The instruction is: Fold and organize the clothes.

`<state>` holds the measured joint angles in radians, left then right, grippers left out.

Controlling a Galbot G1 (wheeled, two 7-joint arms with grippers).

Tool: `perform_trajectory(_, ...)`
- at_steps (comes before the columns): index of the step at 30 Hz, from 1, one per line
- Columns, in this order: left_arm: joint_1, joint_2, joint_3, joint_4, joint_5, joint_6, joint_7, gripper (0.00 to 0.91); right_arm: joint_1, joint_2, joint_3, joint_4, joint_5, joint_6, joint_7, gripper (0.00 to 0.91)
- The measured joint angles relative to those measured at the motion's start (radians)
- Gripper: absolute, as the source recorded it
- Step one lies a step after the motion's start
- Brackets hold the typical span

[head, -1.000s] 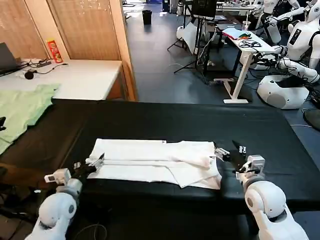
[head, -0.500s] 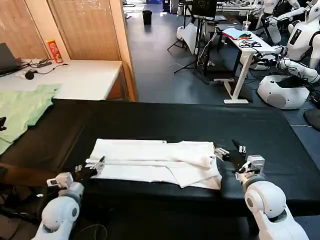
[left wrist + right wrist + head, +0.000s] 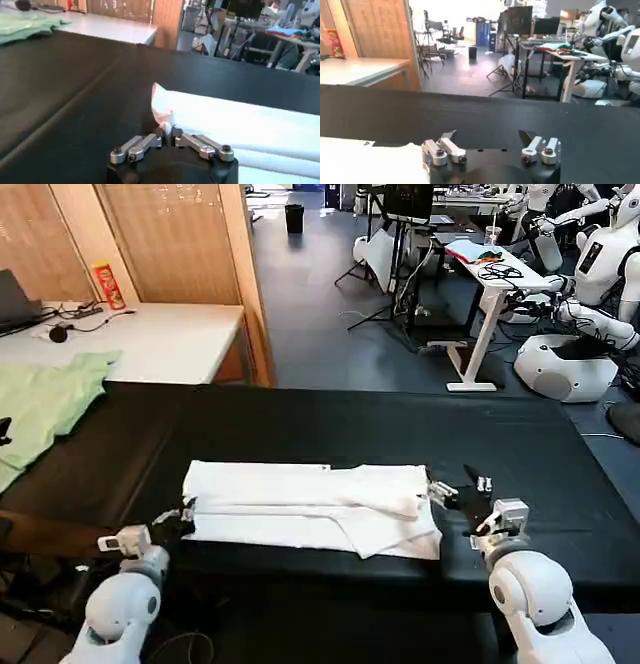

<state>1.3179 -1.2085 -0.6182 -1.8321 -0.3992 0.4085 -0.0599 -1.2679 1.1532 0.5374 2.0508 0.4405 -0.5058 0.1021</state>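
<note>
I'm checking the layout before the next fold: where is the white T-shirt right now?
In the head view, the white cotton T-shirt lies folded lengthwise near the black table's front edge, between the left gripper and the right gripper.

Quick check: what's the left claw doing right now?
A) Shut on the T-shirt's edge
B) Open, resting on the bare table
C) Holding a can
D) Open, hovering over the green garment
A: the left claw is closed, pinching a bit of the T-shirt at its left end.

- Black table [image 3: 330, 424] is bare behind the T-shirt [image 3: 310, 506]; wide room to reach.
- Bare table to the right of the shirt too.
- Green garment [image 3: 45, 399] covers the far left corner.
</note>
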Motion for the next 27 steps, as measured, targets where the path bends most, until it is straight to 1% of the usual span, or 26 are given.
perform_trajectory(5,0.004,0.049,-0.016,0.003,0.127,-0.050,0.011,0.000,-0.009,0.004,0.012,0.009,0.000,-0.001,0.002,0.878)
perform_trajectory(10,0.004,0.152,-0.043,0.028,0.223,-0.078,0.006,0.000,-0.025,0.008,0.023,0.018,0.001,-0.001,0.002,0.878)
perform_trajectory(13,0.008,0.222,-0.056,0.035,0.268,-0.091,0.004,0.000,-0.034,0.015,0.028,0.024,0.001,-0.001,0.003,0.878)
perform_trajectory(16,0.019,0.257,-0.061,0.022,0.281,-0.087,-0.004,0.000,-0.042,0.025,0.032,0.028,-0.005,0.000,0.004,0.878)
perform_trajectory(21,0.037,0.238,-0.035,-0.040,0.282,-0.054,-0.023,0.000,-0.063,0.048,0.042,0.040,-0.040,0.006,0.001,0.878)
perform_trajectory(27,0.035,0.136,0.059,-0.160,0.194,-0.005,-0.058,0.000,-0.101,0.066,0.068,0.053,-0.081,0.021,-0.012,0.878)
